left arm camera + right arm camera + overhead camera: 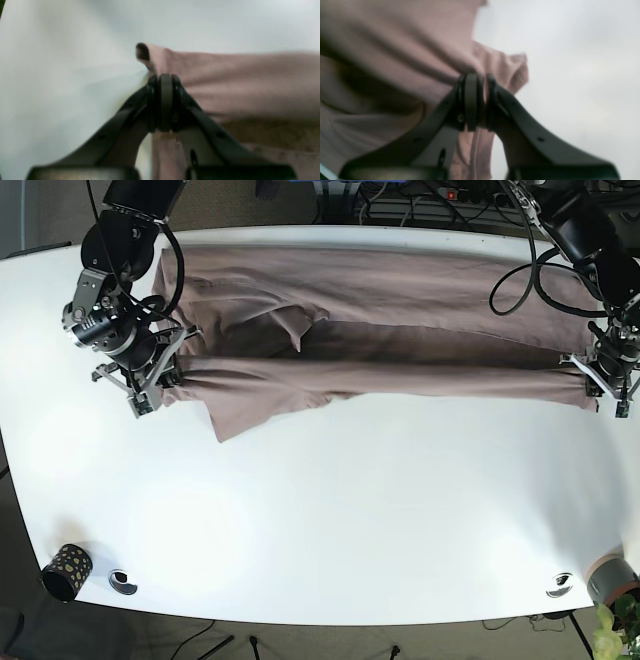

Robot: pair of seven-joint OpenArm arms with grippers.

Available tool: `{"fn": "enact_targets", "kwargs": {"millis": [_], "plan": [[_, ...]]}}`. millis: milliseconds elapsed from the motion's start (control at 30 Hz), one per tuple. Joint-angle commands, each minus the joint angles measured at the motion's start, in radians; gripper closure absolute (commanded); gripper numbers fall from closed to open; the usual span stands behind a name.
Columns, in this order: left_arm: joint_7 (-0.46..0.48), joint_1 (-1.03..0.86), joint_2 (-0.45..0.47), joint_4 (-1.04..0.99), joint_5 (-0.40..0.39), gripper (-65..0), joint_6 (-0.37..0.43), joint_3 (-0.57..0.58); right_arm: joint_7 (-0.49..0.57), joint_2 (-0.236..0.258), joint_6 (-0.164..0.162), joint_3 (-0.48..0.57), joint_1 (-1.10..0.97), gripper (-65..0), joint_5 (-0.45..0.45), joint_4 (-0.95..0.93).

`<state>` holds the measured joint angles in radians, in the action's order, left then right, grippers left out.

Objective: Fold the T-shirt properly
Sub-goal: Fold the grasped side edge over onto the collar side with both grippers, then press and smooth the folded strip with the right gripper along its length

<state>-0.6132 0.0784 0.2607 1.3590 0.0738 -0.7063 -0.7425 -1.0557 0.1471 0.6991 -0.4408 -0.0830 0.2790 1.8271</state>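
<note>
Base view: pink T-shirt (380, 330) spread lengthwise across white tabletop (330, 510), near edge lifted. Left hand (600, 385) and right hand (150, 375) each pinched shut on that edge. Step: lengthwise fold. Next, likely: carry both ends evenly across.

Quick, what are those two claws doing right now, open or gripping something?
Left gripper: closed, pinching an edge of the dusty-pink cotton T-shirt.
Right gripper: closed, pinching a bunched fold of the same T-shirt.
</note>
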Motion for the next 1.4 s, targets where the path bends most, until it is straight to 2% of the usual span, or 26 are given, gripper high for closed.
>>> {"fn": "enact_targets", "kwargs": {"millis": [0,300,667,733,867,900,1000,1100,1367], "plan": [[0.011,0.011,0.03,0.04,-0.007,0.0,0.008,-0.028,0.007,0.009,-0.001,-0.025,0.009,-4.9,0.053,0.038],[-0.146,-0.006,0.027,0.13,-0.007,0.0,0.008,-0.033,-0.054,0.009,-0.001,-0.036,-0.062,-4.9,0.068,0.076],[-0.156,-0.136,0.025,0.19,-0.007,0.0,0.008,-0.028,-0.054,0.004,-0.001,-0.037,-0.143,-5.5,0.058,0.125],[-0.156,-0.162,0.025,0.193,-0.007,-2.8,0.008,-0.024,-0.054,0.004,-0.001,-0.037,-0.162,-6.0,0.058,0.125],[-0.156,-0.191,0.027,0.193,-0.007,-18.6,0.008,0.01,-0.054,0.004,-0.001,-0.036,-0.177,-18.7,0.062,0.127],[-0.156,-0.196,0.027,0.193,-0.007,-23.9,0.008,0.014,-0.054,0.004,-0.001,-0.036,-0.18,-25.4,0.068,0.128],[-0.156,-0.2,0.025,0.195,-0.007,-31.5,0.008,0.022,-0.054,0.003,-0.001,-0.036,-0.179,-38.7,0.07,0.13],[-0.156,-0.197,0.024,0.199,-0.007,-31.4,0.008,0.024,-0.054,0.001,-0.001,-0.029,-0.165,-46.1,0.07,0.128],[-0.156,-0.153,0.024,0.202,-0.007,-30.6,0.008,0.021,-0.057,-0.036,-0.001,-0.028,-0.013,-46.6,0.07,0.021]]}}
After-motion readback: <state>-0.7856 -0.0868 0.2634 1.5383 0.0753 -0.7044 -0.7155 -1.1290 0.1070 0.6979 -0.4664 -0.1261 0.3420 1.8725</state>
